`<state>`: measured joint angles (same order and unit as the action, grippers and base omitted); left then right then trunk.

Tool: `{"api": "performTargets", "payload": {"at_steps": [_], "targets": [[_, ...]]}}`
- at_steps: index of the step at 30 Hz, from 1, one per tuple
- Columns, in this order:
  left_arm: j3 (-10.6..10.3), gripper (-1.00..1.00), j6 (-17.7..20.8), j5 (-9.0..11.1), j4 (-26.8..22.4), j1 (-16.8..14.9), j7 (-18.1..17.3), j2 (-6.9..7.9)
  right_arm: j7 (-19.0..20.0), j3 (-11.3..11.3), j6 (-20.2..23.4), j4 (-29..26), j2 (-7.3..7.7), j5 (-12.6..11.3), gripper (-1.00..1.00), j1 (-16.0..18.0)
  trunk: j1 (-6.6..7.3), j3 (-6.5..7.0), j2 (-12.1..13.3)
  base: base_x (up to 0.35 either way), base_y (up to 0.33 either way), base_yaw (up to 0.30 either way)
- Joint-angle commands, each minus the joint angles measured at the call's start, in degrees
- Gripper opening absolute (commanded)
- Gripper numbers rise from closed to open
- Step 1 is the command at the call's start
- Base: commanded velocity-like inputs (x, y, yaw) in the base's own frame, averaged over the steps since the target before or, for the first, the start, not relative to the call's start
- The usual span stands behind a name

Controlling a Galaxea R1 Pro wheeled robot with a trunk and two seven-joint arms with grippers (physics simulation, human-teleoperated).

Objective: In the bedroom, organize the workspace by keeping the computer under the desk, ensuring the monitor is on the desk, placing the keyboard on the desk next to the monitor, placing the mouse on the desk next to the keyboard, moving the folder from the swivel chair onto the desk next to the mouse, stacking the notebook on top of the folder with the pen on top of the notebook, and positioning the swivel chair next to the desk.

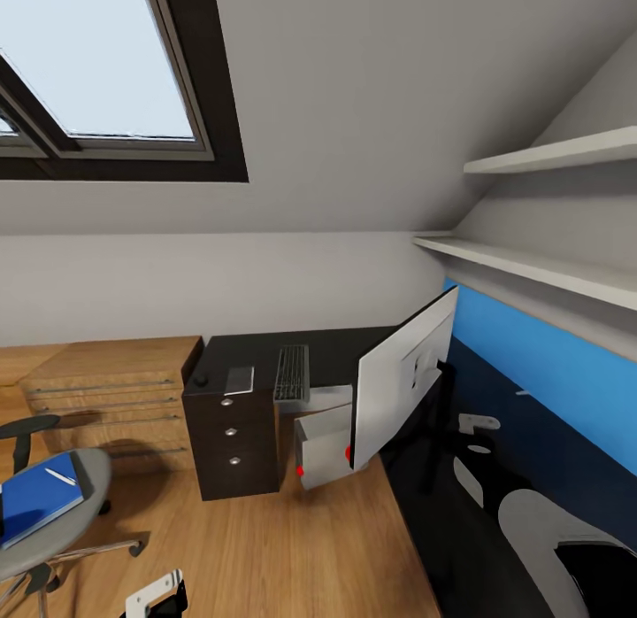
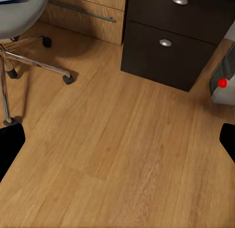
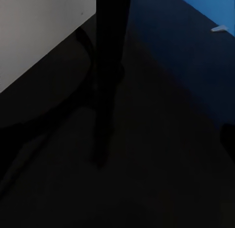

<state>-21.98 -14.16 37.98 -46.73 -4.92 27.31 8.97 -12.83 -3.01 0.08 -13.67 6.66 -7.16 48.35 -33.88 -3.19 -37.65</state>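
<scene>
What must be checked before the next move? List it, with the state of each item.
1. Computer under the desk: ok.
2. Monitor on the desk, keyboard beside it: ok.
3. Folder on the desk: not ok, it lies on the swivel chair seat.
4. Notebook on the folder: not ok, it lies on the desk by the keyboard.
5. Pen on the notebook: not ok, it lies on the folder.
6. Left gripper free for a pick: ok, jaws wide apart over bare floor with nothing between them.
</scene>
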Motion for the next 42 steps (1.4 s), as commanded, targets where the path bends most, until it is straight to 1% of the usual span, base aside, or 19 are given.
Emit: {"api": "performTargets", "payload": {"at_steps": [1,23,28,38,42], "targets": [[-0.4,1.0,-0.4,0.6,0.0,-0.1,0.4,0.09,-0.2,-0.3,0.0,0.0,0.02,-0.6,1.0,0.0,-0.25,-0.29,-0.5,0.0,0.0,0.0],[-0.4,1.0,-0.4,0.6,0.0,-0.1,0.4,0.09,-0.2,-0.3,0.0,0.0,0.02,-0.6,1.0,0.0,-5.08,-4.24,-9.3,0.0,0.0,0.0],[-0.4,1.0,-0.6,0.6,0.1,-0.1,0.4,0.25,-0.3,-0.3,0.0,0.0,-0.01,-0.6,1.0,0.0,-5.08,-4.24,-9.3,0.0,0.0,0.008],[-0.4,1.0,-0.6,0.4,0.2,-0.1,0.4,0.26,-0.4,-0.3,0.0,0.0,-0.07,-0.6,1.0,0.0,-5.08,-4.24,-9.3,0.0,0.0,0.226],[-0.4,1.0,-0.6,0.4,0.3,-0.1,0.4,0.26,-0.4,-0.3,0.0,0.0,-0.01,-0.6,1.0,0.0,-5.08,-4.24,-9.3,0.0,0.0,0.115]]}}
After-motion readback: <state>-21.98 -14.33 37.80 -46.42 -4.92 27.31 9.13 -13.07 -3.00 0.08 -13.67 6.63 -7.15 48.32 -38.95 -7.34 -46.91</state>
